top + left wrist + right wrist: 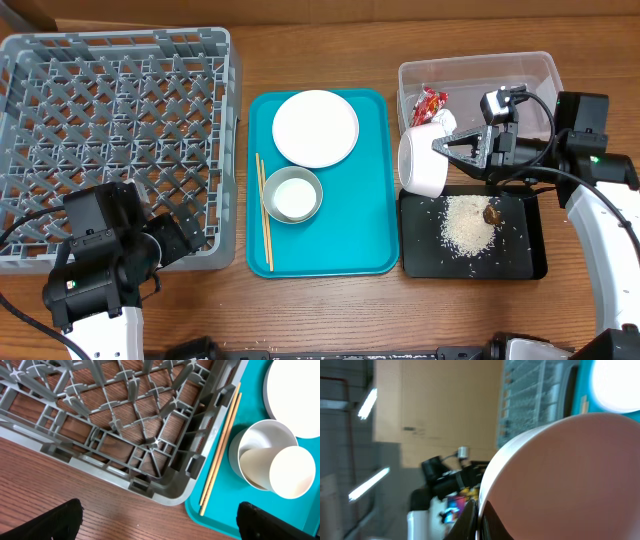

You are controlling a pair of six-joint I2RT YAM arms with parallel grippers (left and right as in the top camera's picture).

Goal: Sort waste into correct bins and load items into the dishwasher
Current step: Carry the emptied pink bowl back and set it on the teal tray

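My right gripper [442,146] is shut on the rim of a white bowl [422,160], tipped on its side over the black tray [520,255]; the bowl fills the right wrist view [560,475]. Loose white rice [468,225] and a brown scrap [492,213] lie in the black tray. The red wrapper [430,104] lies in the clear tub [530,75]. A white plate [315,128], a grey bowl [292,194] and chopsticks [263,215] sit on the teal tray [370,220]. My left gripper [160,522] is open over the grey rack [110,130] corner.
In the left wrist view the rack corner [160,487], the chopsticks [220,445] and the grey bowl [267,460] on the teal tray [215,515] show. The tissue is in the clear tub.
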